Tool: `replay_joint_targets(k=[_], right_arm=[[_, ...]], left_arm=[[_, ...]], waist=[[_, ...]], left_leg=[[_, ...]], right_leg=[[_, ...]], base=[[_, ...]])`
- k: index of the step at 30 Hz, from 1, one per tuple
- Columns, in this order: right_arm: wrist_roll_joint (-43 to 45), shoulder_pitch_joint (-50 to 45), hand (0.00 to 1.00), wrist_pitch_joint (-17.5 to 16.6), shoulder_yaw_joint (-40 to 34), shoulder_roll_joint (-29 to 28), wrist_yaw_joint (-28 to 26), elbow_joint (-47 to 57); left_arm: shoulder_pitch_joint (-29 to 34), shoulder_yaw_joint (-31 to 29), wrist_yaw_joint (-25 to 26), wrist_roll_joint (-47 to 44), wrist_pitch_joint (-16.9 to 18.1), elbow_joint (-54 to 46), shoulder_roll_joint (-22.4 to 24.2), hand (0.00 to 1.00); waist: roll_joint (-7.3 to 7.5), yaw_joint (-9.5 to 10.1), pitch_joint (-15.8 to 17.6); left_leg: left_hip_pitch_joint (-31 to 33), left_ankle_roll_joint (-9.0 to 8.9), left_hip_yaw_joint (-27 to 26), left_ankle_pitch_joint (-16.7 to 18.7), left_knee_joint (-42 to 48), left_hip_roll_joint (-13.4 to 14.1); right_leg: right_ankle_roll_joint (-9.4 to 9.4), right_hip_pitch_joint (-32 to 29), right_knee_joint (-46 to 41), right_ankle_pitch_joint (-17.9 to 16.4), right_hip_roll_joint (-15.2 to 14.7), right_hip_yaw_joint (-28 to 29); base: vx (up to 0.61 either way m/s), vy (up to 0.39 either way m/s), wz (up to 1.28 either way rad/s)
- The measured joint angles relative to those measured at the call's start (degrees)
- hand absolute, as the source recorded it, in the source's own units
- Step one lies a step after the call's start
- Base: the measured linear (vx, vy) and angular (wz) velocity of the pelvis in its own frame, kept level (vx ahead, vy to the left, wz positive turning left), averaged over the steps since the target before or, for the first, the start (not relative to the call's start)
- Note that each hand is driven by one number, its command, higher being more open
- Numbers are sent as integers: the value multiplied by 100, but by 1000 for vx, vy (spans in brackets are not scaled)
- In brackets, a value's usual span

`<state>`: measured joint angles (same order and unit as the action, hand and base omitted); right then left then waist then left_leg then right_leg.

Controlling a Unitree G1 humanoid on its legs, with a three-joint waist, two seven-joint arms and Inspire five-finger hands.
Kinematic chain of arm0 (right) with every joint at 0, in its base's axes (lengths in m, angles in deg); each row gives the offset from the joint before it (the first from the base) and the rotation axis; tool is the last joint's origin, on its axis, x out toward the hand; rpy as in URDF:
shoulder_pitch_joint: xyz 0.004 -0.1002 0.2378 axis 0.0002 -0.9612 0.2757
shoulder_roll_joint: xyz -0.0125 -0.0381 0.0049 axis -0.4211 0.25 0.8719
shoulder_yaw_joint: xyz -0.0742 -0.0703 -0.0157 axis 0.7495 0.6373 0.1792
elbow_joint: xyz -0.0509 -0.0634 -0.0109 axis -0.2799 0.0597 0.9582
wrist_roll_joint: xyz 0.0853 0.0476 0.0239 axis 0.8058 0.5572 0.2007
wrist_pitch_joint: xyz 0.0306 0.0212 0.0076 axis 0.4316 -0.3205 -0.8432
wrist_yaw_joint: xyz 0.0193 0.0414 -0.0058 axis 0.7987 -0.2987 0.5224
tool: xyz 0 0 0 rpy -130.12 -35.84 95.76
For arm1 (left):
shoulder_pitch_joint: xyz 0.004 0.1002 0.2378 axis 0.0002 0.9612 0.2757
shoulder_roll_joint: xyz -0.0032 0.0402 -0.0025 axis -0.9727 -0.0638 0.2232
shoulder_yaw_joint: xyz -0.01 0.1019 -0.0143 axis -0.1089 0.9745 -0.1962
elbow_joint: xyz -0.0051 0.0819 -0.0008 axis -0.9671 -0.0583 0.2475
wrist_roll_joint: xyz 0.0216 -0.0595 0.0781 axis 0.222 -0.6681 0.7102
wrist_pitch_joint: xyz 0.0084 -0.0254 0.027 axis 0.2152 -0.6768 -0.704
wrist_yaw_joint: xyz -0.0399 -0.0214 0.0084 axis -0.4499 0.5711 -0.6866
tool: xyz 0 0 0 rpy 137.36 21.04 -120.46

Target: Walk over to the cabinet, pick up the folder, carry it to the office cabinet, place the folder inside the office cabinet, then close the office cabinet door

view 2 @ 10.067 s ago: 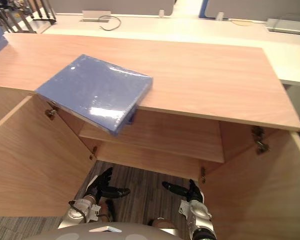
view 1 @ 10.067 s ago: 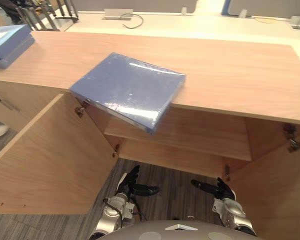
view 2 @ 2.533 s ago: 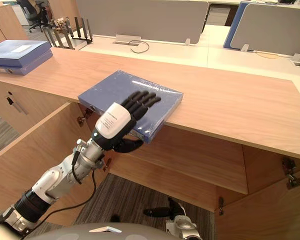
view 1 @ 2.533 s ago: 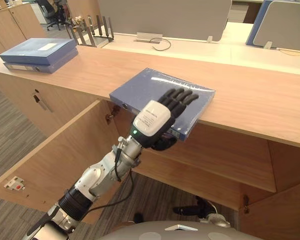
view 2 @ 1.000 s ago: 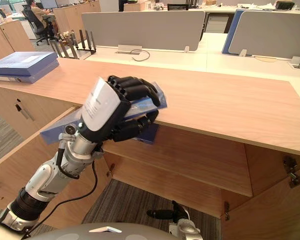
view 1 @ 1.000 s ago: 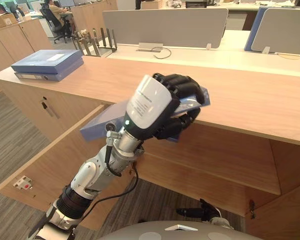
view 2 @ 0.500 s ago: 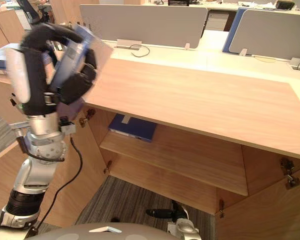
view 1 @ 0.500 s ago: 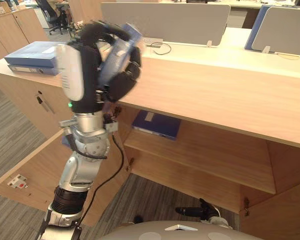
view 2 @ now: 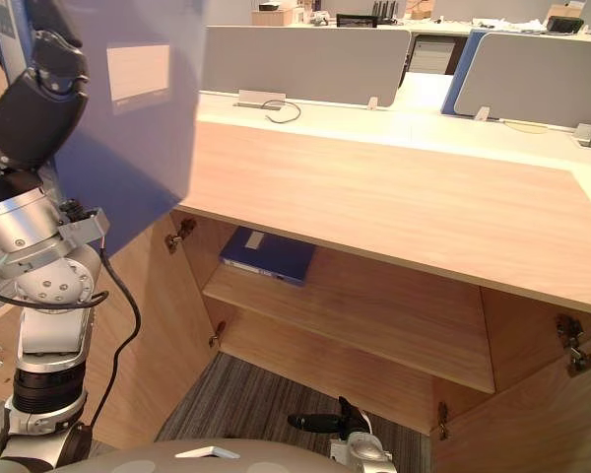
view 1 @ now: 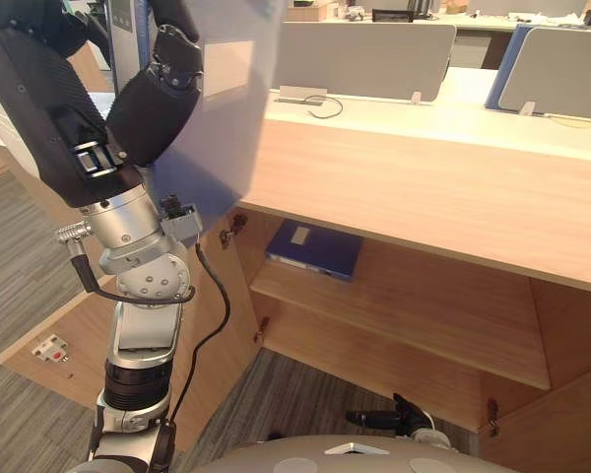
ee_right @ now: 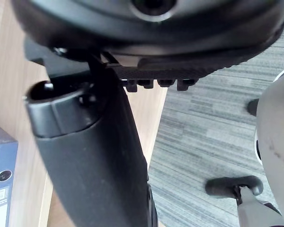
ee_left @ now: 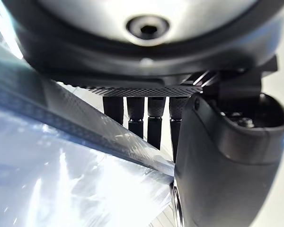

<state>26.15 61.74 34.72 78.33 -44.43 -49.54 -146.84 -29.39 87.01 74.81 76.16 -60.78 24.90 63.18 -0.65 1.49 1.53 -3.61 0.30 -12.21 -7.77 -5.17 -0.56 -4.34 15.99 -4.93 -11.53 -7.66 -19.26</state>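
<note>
My left hand [view 1: 49,108] is raised high at the left, close to my head. Its fingers [view 1: 163,94] are curled round a blue plastic-wrapped folder [view 1: 222,99], which stands nearly upright with a white label on its face. In the left wrist view the fingers [ee_left: 146,120] lie along the folder's [ee_left: 61,184] edge. The wooden cabinet [view 1: 424,187] stands in front with both doors swung out. A second blue folder [view 1: 313,248] lies on its upper shelf at the left. Low by the floor, my right hand [view 1: 379,419] hangs with its fingers straight and nothing in it.
The open left door [view 2: 167,315] stands behind my left arm; the open right door [view 1: 571,414] is at the lower right. Beyond the cabinet top are white desks with grey dividers [view 1: 364,54] and a cable [view 1: 320,103]. Grey striped carpet [view 1: 295,394] lies below.
My left hand has lifted the folder higher and nearer to my head, turning it nearly upright. The right hand has stayed low.
</note>
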Motion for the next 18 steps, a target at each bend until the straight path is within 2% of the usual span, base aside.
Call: replay_joint_targets(k=[11, 18], right_arm=[[-1, 62, 100, 54, -30, 24, -184, -69], [-10, 57, 100, 80, -30, 66, -273, -60]], left_arm=[[-48, 6, -1368, -2488, 131, 343, 140, 0], [-41, 7, -2000, -3517, 127, 506, 60, 0]], waist=[[-40, 0, -6], [-79, 8, 5]], left_leg=[[2, 51, 90, -64, 0, -36], [2, 2, 110, -22, -1, -33]], right_leg=[[3, 72, 1, -2, -10, -82], [2, 95, -2, -2, -2, -107]], base=[[0, 0, 3], [-7, 1, 2]])
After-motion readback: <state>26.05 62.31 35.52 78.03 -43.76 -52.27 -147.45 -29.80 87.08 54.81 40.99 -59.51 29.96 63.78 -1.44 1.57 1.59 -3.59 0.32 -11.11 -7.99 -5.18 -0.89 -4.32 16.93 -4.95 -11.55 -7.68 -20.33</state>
